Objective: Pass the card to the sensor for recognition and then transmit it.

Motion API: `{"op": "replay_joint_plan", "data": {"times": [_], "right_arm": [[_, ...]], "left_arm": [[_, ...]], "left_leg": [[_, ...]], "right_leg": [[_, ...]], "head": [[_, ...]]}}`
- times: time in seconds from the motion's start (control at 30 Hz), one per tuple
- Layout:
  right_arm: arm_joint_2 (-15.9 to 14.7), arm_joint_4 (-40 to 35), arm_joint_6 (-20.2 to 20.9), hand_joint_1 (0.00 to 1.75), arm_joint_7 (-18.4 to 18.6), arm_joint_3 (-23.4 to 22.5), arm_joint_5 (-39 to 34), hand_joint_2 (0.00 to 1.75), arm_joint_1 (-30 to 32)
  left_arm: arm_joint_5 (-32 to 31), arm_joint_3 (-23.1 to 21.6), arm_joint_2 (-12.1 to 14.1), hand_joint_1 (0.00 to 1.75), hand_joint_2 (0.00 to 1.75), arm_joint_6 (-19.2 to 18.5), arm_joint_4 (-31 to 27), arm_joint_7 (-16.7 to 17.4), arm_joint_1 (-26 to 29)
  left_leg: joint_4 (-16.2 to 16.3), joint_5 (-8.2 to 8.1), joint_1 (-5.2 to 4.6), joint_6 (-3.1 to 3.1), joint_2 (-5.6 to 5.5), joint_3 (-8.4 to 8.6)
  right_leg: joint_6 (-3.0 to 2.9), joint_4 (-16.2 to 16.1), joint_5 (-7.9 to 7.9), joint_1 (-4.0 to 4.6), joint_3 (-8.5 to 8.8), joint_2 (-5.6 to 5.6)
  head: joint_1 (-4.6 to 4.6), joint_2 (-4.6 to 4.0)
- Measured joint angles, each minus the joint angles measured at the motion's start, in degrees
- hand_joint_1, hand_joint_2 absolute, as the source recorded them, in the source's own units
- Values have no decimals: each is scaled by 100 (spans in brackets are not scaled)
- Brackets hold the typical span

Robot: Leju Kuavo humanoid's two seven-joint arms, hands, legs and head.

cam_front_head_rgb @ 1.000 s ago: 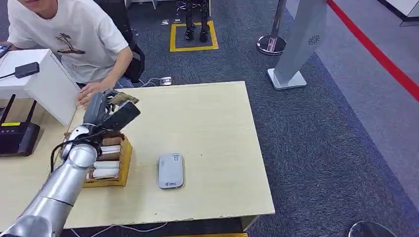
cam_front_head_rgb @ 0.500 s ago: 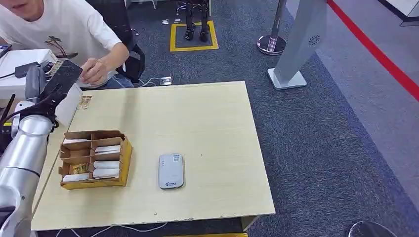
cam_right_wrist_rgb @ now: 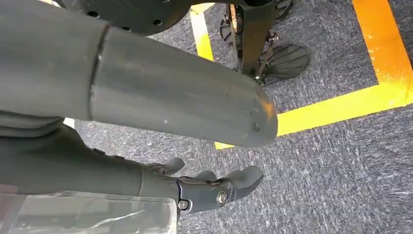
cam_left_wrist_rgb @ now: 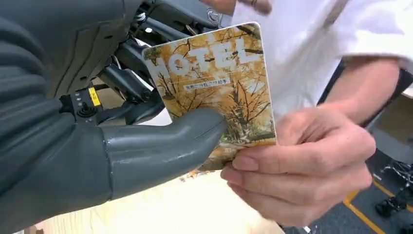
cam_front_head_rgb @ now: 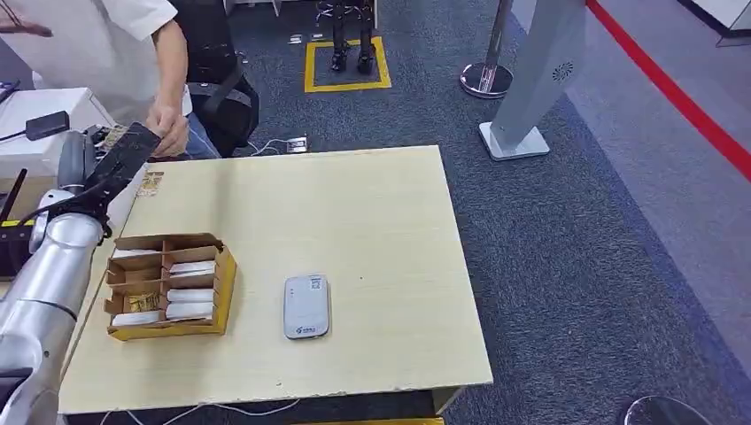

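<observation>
Orange "HOTEL" card [cam_left_wrist_rgb: 214, 83] pinched by left hand [cam_left_wrist_rgb: 122, 146]; person's hand [cam_left_wrist_rgb: 302, 170] apparently grips it.

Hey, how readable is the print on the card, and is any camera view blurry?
Left wrist view: the card is sharp, HOTEL legible, the thumb of the left hand covering part. Head view: the card is too small to read, the person's hand slightly blurred. Right wrist view: sharp.

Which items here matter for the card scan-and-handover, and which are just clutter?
In the job:
- hotel card, pinched by the left hand
- person's hand gripping the card's far edge
- white card reader on the table
- box of cards

Lying about:
- loose card near the table's far corner
- black router
- grey stand on the carpet
</observation>
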Motion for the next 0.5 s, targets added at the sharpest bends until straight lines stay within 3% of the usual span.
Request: {"op": "replay_joint_plan", "data": {"times": [0.03,0.07,0.1,0.17,0.2,0.5], "right_arm": [[-2,0,7,0,-2,11,-4,0,1],[0,0,9,0,-2,24,-4,0,2],[0,0,15,0,-2,39,-4,0,3],[0,0,37,0,-2,57,-7,0,4],[0,0,44,0,-2,66,-7,0,4],[4,0,59,0,-4,103,-7,0,22]], "left_arm": [[17,0,-4,175,175,-26,0,0,10],[44,0,-7,79,175,-59,0,-2,20],[66,0,-11,9,175,-83,0,-9,29],[103,0,-13,0,175,-122,0,-20,59],[114,0,-15,0,0,-127,-4,-26,74],[135,0,-11,0,0,-271,-159,-66,102]], "left_leg": [[0,0,0,0,1,0],[0,0,0,0,1,0],[0,0,0,0,1,0],[0,0,0,0,1,0],[0,0,0,0,1,0],[0,0,0,0,0,-1]], "right_leg": [[0,0,0,0,0,0],[0,0,0,0,0,0],[0,0,0,0,0,0],[0,0,0,0,0,0],[0,0,0,0,0,0],[0,0,0,0,0,-1]], "head": [[0,0],[0,0],[-2,0],[0,0],[0,0],[0,0]]}}
